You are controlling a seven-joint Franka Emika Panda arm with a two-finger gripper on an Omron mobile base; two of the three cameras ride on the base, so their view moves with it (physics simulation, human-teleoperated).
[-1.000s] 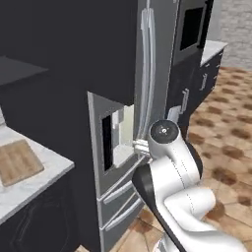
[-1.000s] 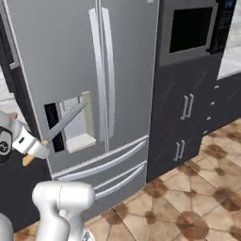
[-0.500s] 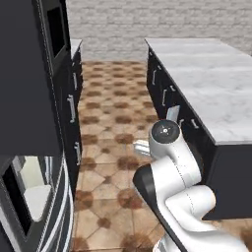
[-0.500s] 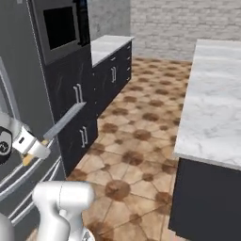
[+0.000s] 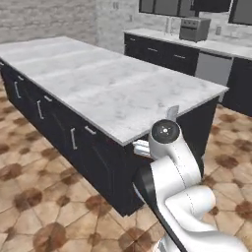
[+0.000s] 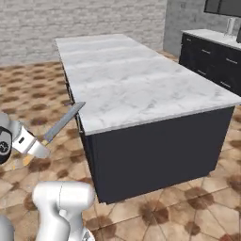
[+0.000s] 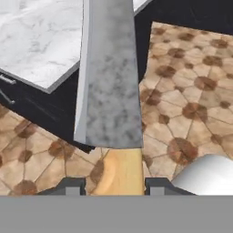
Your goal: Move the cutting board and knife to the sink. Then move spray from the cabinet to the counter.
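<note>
Kitchen floor (image 5: 34, 197) is brown patterned tile, grey brick wall behind. We're parked beside the big island counter (image 5: 103, 83): white marble top with grey veining on black base cabinets (image 6: 160, 150). Second black counter run along the far wall, with a steel box appliance (image 5: 195, 28) on it; wall cabinets above. Our white arm (image 5: 172, 167) rises in front of the island's near corner. Gripper (image 7: 116, 185) has its jaws clamped on the knife (image 7: 109, 77) at the orange-yellow handle. Blue-grey blade points away from the hand, up over the island edge; in the right base view it slants toward the countertop corner, in the air, not touching the marble.
</note>
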